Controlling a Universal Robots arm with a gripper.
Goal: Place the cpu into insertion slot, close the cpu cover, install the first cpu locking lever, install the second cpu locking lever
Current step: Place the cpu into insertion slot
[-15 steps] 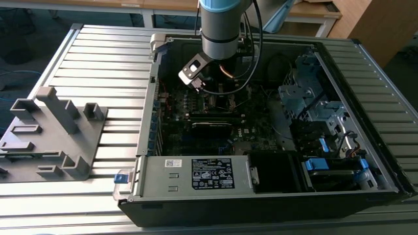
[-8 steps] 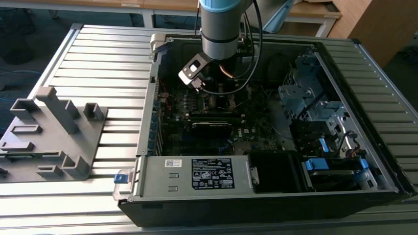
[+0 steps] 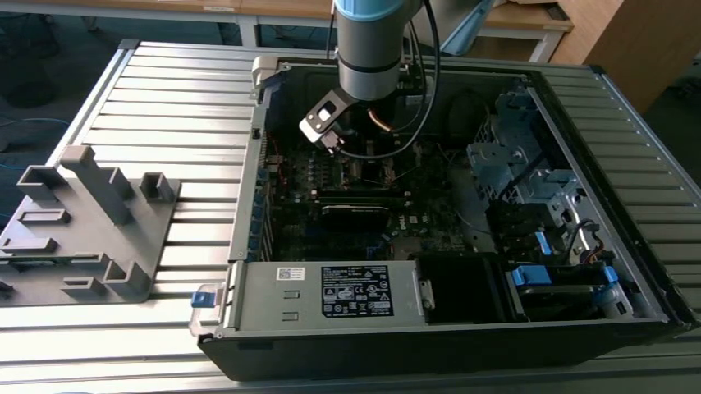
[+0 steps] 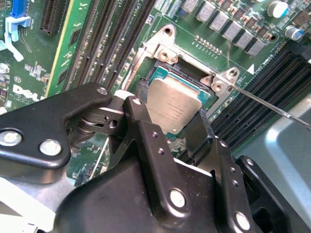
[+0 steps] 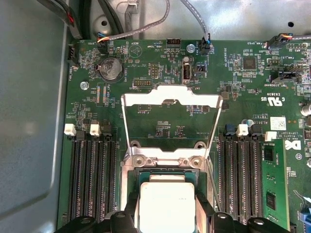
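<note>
**A:** Where is the cpu point(image 4: 174, 104)?

**B:** It sits grey face up between the two fingers point(image 4: 137, 116) of the gripper point(image 4: 171, 112), right over the insertion slot point(image 4: 188, 75). The jaws are about half open and press on two opposite edges of the chip.

**A:** Is it seated or hanging?

**B:** I can't tell. In the first wrist view its edges run parallel with the slot's rim, so it looks squared up. How high it sits above the contacts isn't clear.

**A:** Which way does the chip lie from the gripper?

**B:** Straight off the fingertips, with no offset to either side. It's square, so there's no long axis to line up, and I judge that only the drop into the slot matters.

**A:** And the cpu cover point(image 5: 170, 95)?

**B:** It's swung fully open and stands up from the motherboard point(image 5: 243, 87), on the far side of its hinge from the chip. That leaves the slot uncovered. A thin locking lever point(image 4: 272, 108) juts out free beside the socket and looks unlatched.

**A:** What's around that?

**B:** Banks of memory slots point(image 5: 92, 179) flank the socket on both sides. In the exterior view the arm reaches into the far middle of the computer case point(image 3: 243, 205). It is well apart from the power-supply box point(image 3: 328, 291) at the near edge.
</note>
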